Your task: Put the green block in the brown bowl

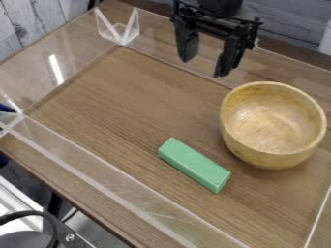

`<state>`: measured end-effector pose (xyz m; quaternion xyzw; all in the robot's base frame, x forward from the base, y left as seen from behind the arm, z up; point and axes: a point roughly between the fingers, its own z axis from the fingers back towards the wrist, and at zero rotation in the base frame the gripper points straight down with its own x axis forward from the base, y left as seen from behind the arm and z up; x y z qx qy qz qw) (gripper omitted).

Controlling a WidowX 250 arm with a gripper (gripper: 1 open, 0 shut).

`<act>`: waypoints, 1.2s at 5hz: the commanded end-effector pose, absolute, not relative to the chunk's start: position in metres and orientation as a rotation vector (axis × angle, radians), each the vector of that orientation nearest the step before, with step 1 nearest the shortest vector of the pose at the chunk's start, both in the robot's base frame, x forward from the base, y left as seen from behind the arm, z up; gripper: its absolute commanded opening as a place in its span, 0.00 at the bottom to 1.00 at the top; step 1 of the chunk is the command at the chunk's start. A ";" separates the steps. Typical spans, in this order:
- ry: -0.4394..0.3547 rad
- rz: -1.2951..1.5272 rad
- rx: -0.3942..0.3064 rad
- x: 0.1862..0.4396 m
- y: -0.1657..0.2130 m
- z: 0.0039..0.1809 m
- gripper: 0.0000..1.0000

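Matte black two-fingered robot gripper, upper centre of frame: boxy black mount block above, two long slender black fingers, no markings legible.

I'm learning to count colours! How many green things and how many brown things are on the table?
Green: 1, the green block
Brown: 1, the brown bowl
Total: 2

The black gripper hanging above the wooden table is not counted.
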<state>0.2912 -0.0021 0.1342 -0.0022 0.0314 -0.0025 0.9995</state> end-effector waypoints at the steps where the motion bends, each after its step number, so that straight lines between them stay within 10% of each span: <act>1: 0.077 -0.057 -0.006 0.277 -0.007 0.127 1.00; 6: 0.062 0.692 -0.075 0.230 -0.010 0.075 1.00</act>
